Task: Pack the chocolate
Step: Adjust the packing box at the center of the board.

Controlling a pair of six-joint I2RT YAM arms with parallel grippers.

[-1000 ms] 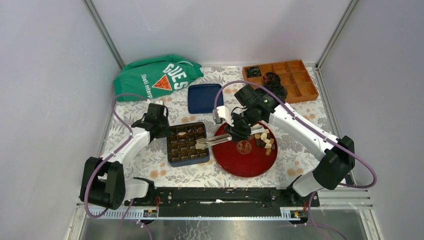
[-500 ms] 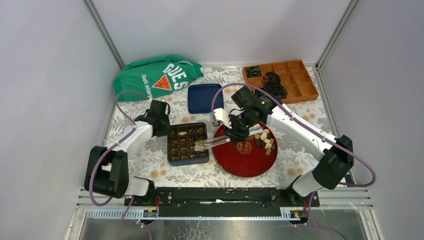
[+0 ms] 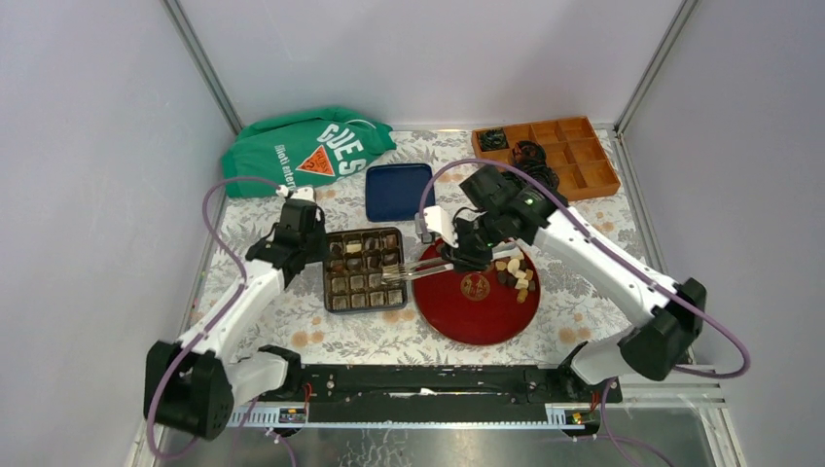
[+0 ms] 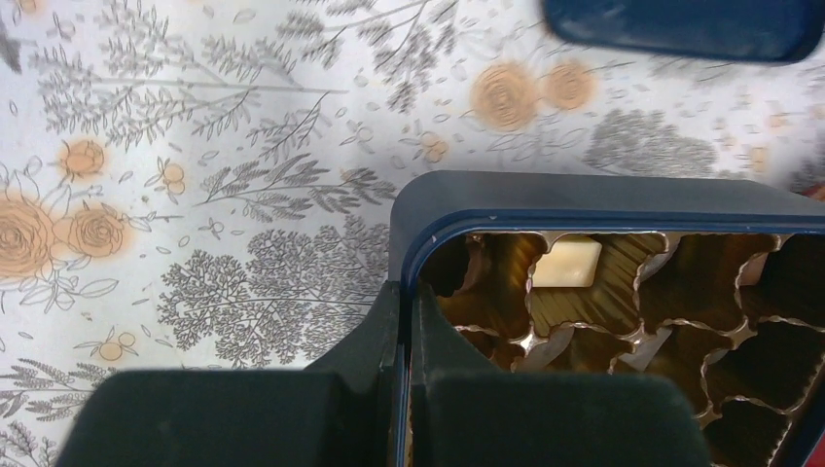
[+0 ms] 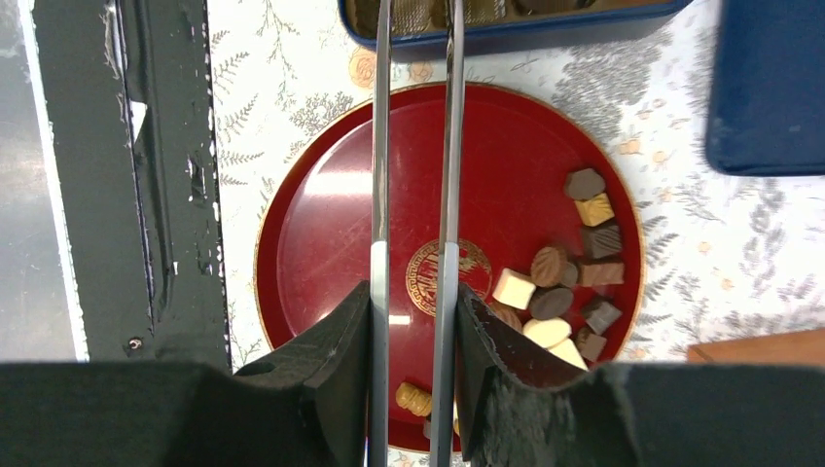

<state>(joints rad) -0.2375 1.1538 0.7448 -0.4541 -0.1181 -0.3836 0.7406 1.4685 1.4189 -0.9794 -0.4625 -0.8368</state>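
Two places hold the chocolate point(image 3: 514, 272) as I see it. One is a cluster of dark, mid-brown and cream pieces on the right part of the red plate point(image 3: 457, 313). The other is the chocolate box point(image 3: 368, 308), where more pieces sit in the gold cells.

The plate lies toward the near edge of the table, a little right of centre, with the box just beside it on the left.

My left gripper point(image 4: 402, 302) is pinched tight on the box's left wall near its far corner, one finger inside and one outside. A cream-white piece point(image 4: 567, 265) lies in a cell close by.

My right gripper point(image 5: 413, 304) is clamped on a pair of metal tongs point(image 5: 379, 146), squeezing the two arms close but not together. From above, the tong tips reach over the box's right-hand cells; I cannot tell whether they carry anything.

A blue lid point(image 3: 397, 190) lies toward the far edge. A green bag point(image 3: 306, 146) sits in the far left corner and an orange tray point(image 3: 584, 151) in the far right corner.
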